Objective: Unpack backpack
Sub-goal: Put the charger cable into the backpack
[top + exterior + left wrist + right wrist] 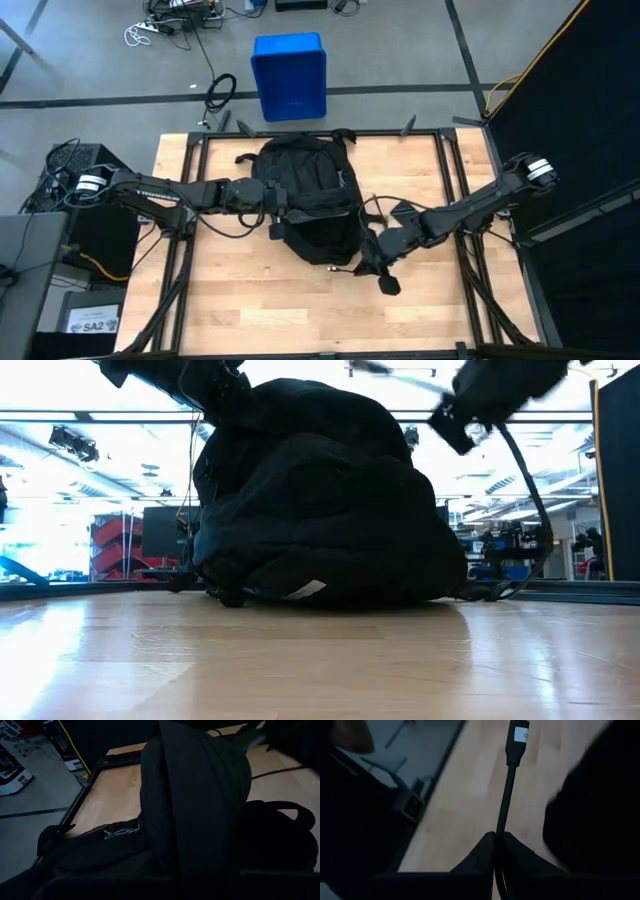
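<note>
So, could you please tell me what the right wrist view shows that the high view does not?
Only the right wrist view shows the right gripper shut on a thin black cable, which ends in a plug with a white label, held over the wooden table.

Only the high view shows the whole layout: the backpack lying mid-table, the left gripper on its left side, the right gripper beside its lower right corner, and a blue bin on the floor beyond the table.

Both show the right gripper and the wooden tabletop.
</note>
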{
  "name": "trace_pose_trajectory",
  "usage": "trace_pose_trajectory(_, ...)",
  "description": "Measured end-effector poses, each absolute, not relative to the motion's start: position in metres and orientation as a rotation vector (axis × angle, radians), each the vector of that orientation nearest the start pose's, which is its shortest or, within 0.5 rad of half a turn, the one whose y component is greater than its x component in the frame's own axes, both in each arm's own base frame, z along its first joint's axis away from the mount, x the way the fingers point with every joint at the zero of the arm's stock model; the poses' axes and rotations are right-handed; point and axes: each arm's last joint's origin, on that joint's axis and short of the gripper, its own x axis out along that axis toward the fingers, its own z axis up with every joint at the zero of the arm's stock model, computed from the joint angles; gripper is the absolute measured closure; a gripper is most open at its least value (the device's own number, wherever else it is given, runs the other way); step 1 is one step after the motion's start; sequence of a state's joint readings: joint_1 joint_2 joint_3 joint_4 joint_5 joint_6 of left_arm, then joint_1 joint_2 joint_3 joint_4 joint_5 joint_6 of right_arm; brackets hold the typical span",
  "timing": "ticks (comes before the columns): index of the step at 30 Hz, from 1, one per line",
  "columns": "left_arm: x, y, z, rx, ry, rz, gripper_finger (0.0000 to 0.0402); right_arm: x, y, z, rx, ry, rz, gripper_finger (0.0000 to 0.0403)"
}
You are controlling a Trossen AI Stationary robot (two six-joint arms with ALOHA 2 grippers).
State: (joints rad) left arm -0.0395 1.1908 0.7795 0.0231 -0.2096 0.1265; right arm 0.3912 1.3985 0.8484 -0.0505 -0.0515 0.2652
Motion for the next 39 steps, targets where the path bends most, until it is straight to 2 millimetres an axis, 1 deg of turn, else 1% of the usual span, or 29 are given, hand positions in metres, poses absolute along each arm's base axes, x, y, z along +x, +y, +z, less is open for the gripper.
trace_pose_trajectory(4, 0.260, -0.004, 0.269, 0.173, 0.397, 0.143, 0.0402, 0.269, 0.111, 0.270, 0.088, 0.500, 0.365, 0.0403)
trace_pose_trajectory(10, 0.259, -0.004, 0.269, 0.172, 0.400, 0.140, 0.0402, 0.257, 0.104, 0.324, -0.051, 0.309, 0.333, 0.0403)
trace_pose_trajectory(15, 0.259, -0.004, 0.269, 0.172, 0.400, 0.140, 0.0402, 0.256, 0.099, 0.355, -0.147, 0.205, 0.325, 0.0403)
trace_pose_trajectory(18, 0.259, -0.004, 0.269, 0.173, 0.401, 0.141, 0.0402, 0.258, 0.094, 0.368, -0.188, 0.169, 0.308, 0.0403)
trace_pose_trajectory(21, 0.259, -0.004, 0.269, 0.173, 0.401, 0.141, 0.0402, 0.261, 0.087, 0.373, -0.228, 0.156, 0.287, 0.0403)
trace_pose_trajectory(24, 0.259, -0.004, 0.269, 0.173, 0.400, 0.141, 0.0402, 0.263, 0.079, 0.383, -0.253, 0.116, 0.264, 0.0403)
trace_pose_trajectory(29, 0.259, -0.004, 0.269, 0.175, 0.399, 0.157, 0.0402, 0.263, 0.071, 0.406, -0.250, 0.010, 0.317, 0.0403)
trace_pose_trajectory(35, 0.260, -0.002, 0.271, 0.182, 0.380, 0.214, 0.0402, 0.259, 0.071, 0.430, -0.242, -0.100, 0.395, 0.0403)
trace_pose_trajectory(39, 0.260, 0.000, 0.274, 0.193, 0.361, 0.295, 0.0402, 0.254, 0.078, 0.439, -0.240, -0.140, 0.447, 0.0403)
